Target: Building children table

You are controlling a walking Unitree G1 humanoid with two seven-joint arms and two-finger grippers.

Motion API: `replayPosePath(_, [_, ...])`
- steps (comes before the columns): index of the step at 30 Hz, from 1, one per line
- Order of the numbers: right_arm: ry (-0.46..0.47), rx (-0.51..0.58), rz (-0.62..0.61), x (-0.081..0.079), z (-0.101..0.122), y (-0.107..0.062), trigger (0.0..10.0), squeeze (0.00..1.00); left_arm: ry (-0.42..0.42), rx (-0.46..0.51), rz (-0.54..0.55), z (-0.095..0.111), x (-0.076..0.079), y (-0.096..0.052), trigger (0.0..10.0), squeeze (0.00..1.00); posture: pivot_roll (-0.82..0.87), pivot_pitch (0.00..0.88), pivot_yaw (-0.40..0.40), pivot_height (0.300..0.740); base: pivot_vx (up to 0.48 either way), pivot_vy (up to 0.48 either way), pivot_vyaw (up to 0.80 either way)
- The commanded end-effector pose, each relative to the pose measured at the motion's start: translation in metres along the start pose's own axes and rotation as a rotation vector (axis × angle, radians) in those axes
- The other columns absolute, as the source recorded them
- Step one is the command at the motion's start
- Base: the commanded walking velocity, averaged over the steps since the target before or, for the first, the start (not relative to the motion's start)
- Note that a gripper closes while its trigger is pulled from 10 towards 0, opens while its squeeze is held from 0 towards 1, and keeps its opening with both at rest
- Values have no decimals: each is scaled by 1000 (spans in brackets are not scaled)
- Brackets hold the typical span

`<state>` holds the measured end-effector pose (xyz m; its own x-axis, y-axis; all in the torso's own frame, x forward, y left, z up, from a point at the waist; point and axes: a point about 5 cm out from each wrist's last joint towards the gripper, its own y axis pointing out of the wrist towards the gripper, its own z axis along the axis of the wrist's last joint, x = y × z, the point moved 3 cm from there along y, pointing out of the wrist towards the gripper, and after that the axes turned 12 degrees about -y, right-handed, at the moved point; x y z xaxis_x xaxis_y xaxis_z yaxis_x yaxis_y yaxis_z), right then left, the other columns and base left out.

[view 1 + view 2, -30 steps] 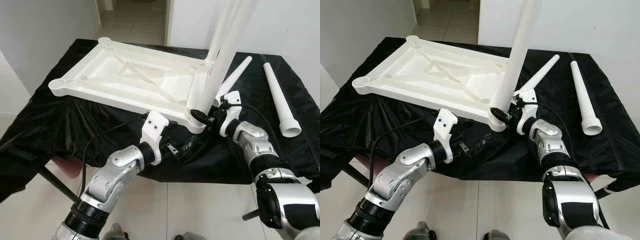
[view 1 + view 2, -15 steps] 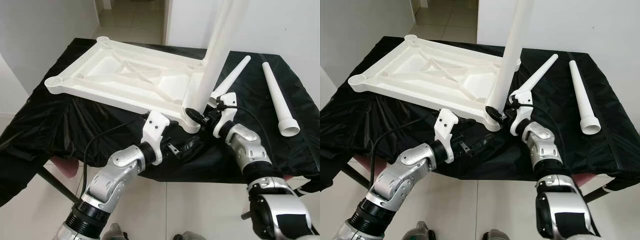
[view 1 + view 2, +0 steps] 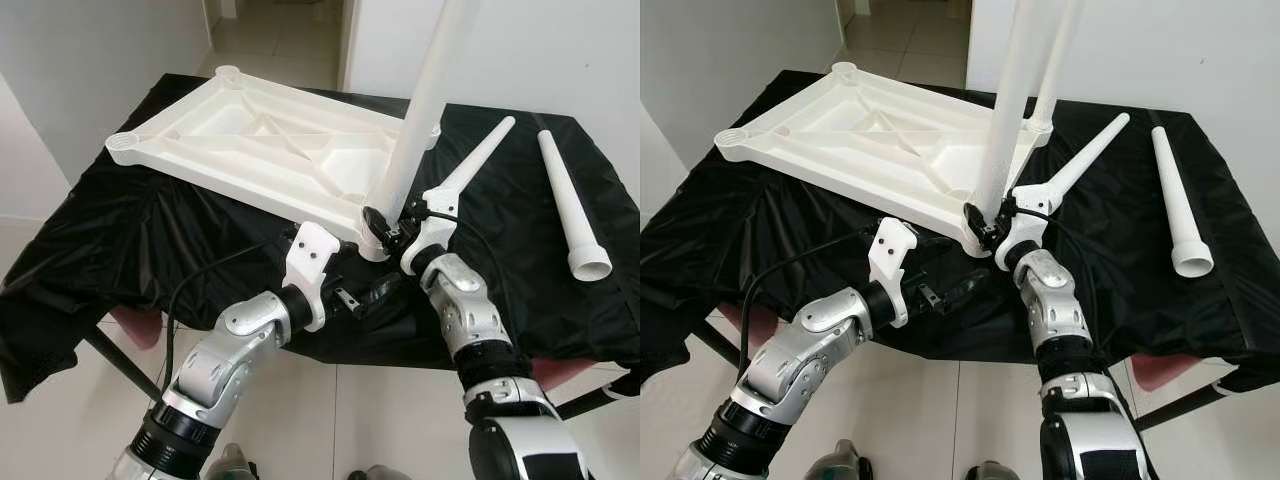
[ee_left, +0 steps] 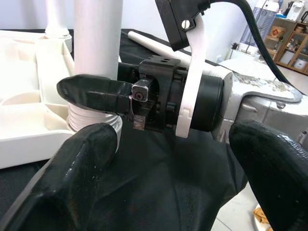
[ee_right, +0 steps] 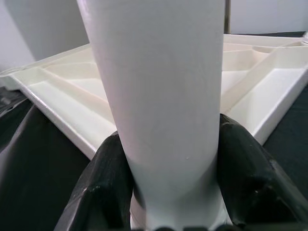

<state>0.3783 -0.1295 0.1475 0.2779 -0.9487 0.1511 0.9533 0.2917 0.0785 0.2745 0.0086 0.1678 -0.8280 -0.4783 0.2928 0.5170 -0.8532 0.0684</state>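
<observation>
Surface: I see a black cloth (image 3: 120, 230) carrying the upturned white tabletop (image 3: 270, 150).
Right gripper (image 3: 378, 222): fingers clamped around the upright leg (image 3: 420, 110) at its near-corner socket.
Left gripper (image 3: 385, 290): fingers spread wide, holding nothing, just below that corner.
Writing: none I can read.

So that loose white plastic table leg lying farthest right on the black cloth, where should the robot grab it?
Probably around the middle of the loose white plastic table leg, fingers dropping from above and straddling it crosswise. It lies flat on the black cloth, apart from the other lying leg, so both sides look open. Its flared end points toward the robot and looks wider, likely harder to span.
</observation>
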Motion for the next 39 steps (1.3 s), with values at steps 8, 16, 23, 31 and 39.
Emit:
replayPosePath(8, [68, -91, -219, 14, -17, -15, 10000, 0, -1, -13, -39, -1, 4, -1, 10000, 0, 48, 16, -19, 740, 0, 0, 0])
replayPosePath(16, [51, -190, -487, 37, -31, -36, 10000, 0, -1, -13, -42, -1, 3, 0, 10000, 0, 43, 18, -18, 740, 0, 0, 0])
replayPosePath(23, [56, -247, -590, 42, -41, -44, 10000, 0, -3, -14, -42, -1, 4, 0, 10000, 0, 42, 21, -19, 740, 0, 0, 0])
replayPosePath(31, [64, -276, -566, 31, -45, -44, 10000, 0, -2, -13, -43, -1, 4, 1, 10000, 0, 41, 20, -20, 740, 0, 0, 0])
replayPosePath(39, [90, -245, -532, 30, -42, -42, 10000, 1000, -4, -11, -42, -1, 4, 1, 10000, 0, 40, 20, -22, 740, 0, 0, 0])
